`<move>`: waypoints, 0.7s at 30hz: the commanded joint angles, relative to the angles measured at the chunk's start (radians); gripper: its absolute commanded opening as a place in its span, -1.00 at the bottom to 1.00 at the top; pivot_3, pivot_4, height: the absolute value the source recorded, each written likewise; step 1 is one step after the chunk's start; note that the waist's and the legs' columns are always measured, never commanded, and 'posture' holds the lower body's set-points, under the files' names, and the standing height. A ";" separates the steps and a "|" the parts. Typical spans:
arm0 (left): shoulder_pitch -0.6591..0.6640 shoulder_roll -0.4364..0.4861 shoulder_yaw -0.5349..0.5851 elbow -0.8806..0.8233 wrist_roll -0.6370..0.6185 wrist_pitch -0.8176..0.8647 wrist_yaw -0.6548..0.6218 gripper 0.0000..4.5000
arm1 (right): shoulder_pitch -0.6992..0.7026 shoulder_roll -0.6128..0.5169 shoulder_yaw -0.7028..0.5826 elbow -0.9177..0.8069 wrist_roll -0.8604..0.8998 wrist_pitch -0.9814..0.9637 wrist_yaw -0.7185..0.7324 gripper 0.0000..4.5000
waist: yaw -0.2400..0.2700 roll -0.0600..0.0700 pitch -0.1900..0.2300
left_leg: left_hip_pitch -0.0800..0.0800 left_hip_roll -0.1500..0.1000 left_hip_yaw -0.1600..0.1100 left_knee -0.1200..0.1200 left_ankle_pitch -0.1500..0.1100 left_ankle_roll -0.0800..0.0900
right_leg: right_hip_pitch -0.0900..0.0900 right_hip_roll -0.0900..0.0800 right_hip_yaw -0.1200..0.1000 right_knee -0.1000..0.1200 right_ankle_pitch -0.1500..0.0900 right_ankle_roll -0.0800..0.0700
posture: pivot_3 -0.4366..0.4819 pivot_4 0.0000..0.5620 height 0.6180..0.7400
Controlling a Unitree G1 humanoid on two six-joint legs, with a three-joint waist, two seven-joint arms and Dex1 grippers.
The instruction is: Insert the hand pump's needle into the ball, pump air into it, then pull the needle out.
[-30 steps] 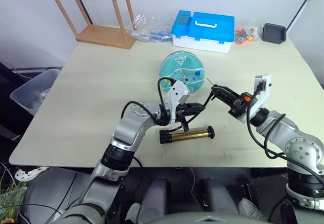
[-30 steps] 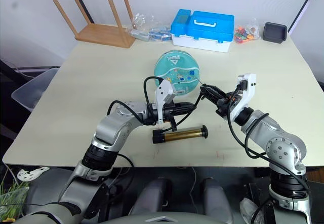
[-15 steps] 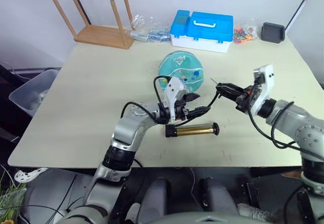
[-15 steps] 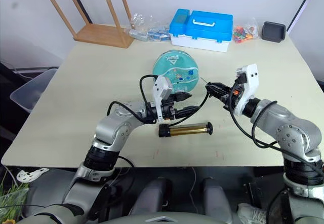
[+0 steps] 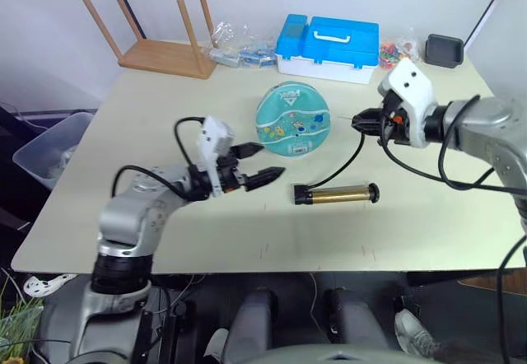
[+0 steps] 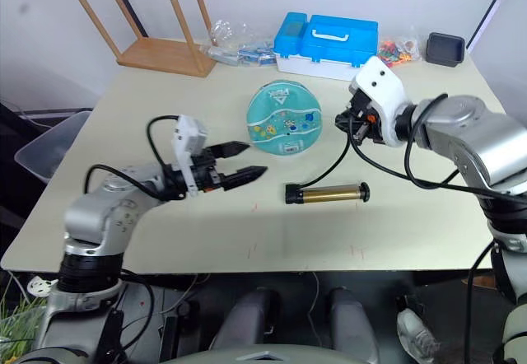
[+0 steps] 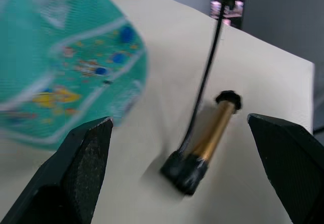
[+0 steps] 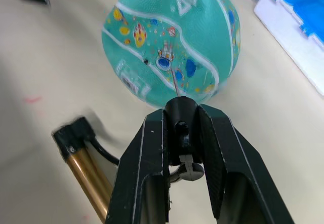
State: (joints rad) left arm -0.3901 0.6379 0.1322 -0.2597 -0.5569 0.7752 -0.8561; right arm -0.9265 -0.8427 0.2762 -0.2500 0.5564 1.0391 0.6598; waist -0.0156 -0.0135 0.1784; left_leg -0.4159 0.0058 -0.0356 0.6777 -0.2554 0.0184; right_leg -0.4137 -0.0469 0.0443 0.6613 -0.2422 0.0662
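I see the ball [image 5: 293,122] lying on the pale table [image 5: 148,109], near the middle, a little toward the far side. The hand pump [image 5: 336,194] lies flat on the table, nearer to me than the ball and apart from it, with its gold barrel across my view and its handle end pointing to the right. Its thin black hose [image 5: 347,160] goes from the left end of the barrel up to my right gripper [image 8: 181,133].

The right gripper is closed on the black needle fitting at the end of the hose and holds it above the table, to the right of the ball. In the right wrist view the thin needle [image 8: 174,82] points toward the ball, but I cannot tell if the tip touches it.

My left gripper [image 5: 254,161] is wide open and holds nothing. It hovers over the table to the left of the pump, with its fingers pointing to the right, near the ball's lower left side.

At the far edge of the table there are a blue toolbox [image 5: 331,48] and an overturned wooden stool [image 5: 160,43].
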 commanded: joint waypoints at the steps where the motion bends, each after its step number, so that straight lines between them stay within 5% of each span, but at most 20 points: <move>1: -0.036 0.063 0.079 0.059 -0.015 -0.020 -0.020 1.00 | -0.058 0.015 0.044 -0.011 -0.038 0.028 0.053 -0.86 | 0.003 0.000 0.000 | 0.000 0.000 0.000 -0.001 0.000 0.000 | 0.000 -0.001 0.000 0.000 0.000 0.000 | -0.05 -0.47 1.00; 8: -0.200 0.051 -0.007 0.263 0.082 -0.105 -0.003 1.00 | -0.094 0.065 0.102 -0.002 -0.109 0.048 0.083 -0.86 | 0.004 -0.001 0.000 | 0.000 -0.003 0.000 -0.001 0.000 0.000 | 0.000 -0.002 -0.001 0.000 0.000 0.000 | -0.05 -0.47 1.00; 21: -0.488 -0.158 -0.216 0.668 0.373 -0.399 0.114 1.00 | -0.067 0.200 0.073 -0.018 -0.157 0.175 0.000 -0.86 | 0.001 -0.001 0.000 | -0.001 -0.004 0.001 -0.003 0.000 0.000 | -0.002 -0.001 -0.001 0.000 0.000 0.000 | -0.05 -0.47 1.00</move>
State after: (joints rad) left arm -0.8483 0.4859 -0.0813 0.3805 -0.2170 0.4299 -0.7659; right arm -0.9905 -0.6515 0.3782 -0.2371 0.4003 1.2026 0.6675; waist -0.0149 -0.0143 0.1787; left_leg -0.4168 0.0018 -0.0346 0.6749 -0.2552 0.0182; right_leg -0.4157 -0.0484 0.0433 0.6617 -0.2419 0.0662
